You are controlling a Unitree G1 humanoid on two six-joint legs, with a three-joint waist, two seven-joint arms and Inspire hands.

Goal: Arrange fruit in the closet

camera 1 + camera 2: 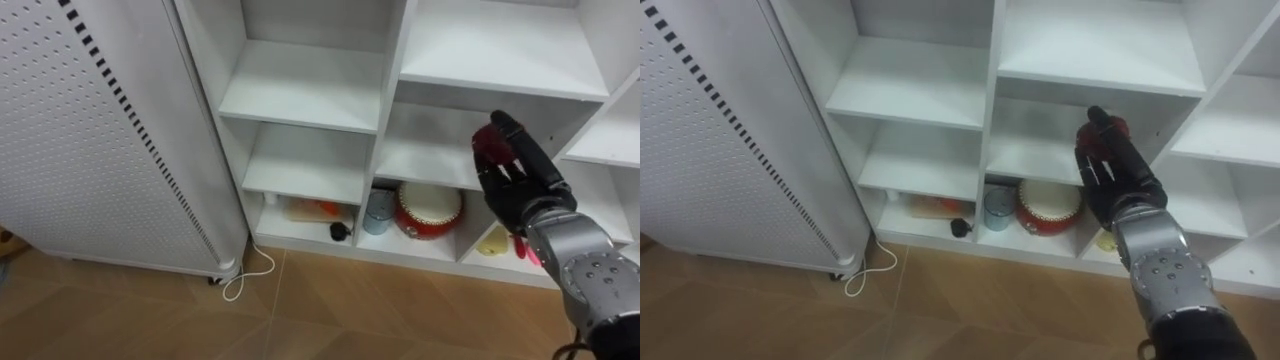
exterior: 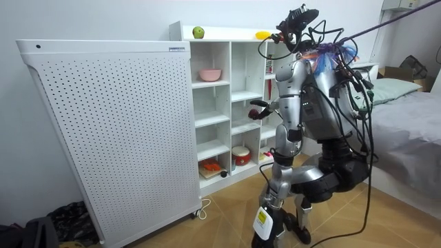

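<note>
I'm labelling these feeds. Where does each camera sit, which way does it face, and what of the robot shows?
Left eye view: on the robot's head, looking down at the white closet shelves; the right hand, holding a dark red fruit, and its forearm show.
Right eye view: same head, slightly to one side; same closet, hand and fruit.
Room view: stands off in the room, facing the robot's side; its whole body shows before the closet.
Shared: all three show the hand holding the fruit at the shelves.

Panel [image 1: 100,140] left of closet [image 1: 392,90]
</note>
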